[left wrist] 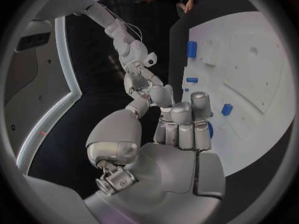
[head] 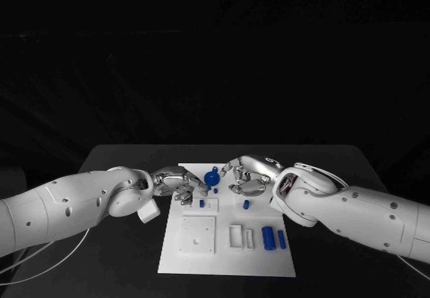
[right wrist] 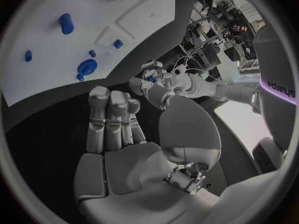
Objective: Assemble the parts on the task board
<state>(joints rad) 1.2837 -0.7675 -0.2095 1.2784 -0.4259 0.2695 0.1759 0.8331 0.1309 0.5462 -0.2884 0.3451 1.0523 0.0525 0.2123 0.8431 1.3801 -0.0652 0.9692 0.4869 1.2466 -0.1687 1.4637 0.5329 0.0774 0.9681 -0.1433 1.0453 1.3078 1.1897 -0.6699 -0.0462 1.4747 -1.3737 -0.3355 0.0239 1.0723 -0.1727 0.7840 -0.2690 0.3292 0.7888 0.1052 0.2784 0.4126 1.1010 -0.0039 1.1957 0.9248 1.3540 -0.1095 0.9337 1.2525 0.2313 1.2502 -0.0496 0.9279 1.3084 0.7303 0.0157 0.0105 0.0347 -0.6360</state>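
Left arm (head: 72, 208): smooth white shell, coming over the black table (head: 107, 261) toward the far end of the board.
Left hand (head: 179, 184): silver metal, jointed, at the board's far left edge. In the left wrist view (left wrist: 181, 129) the fingers are curled down together toward the board with the thumb out to the side; a bit of blue shows just past the fingertips, but I cannot tell whether it is held or only lies beneath them.
Task board (head: 202, 261): flat white matte plate in the middle of the table, with a raised square block on its near left and slot-like recesses beside it.
Round blue part (head: 211, 177): glossy, knob-shaped, at the far end of the board between the two hands; the right wrist view (right wrist: 86, 66) shows it as a disc with a small stub.
Small blue pegs (head: 245, 203): short, rounded, standing in the board's middle, near the right hand.
Blue cylinder (head: 268, 237): thick, lying on the board's near right; a thinner blue bar (head: 281, 239) lies just beside it.
Right hand (head: 251, 174): silver, hovering over the board's far right. The right wrist view (right wrist: 115, 119) shows bent fingers held side by side, the palm bare, nothing in its hold.
Right arm (head: 358, 214): white, smooth, with dark seams.
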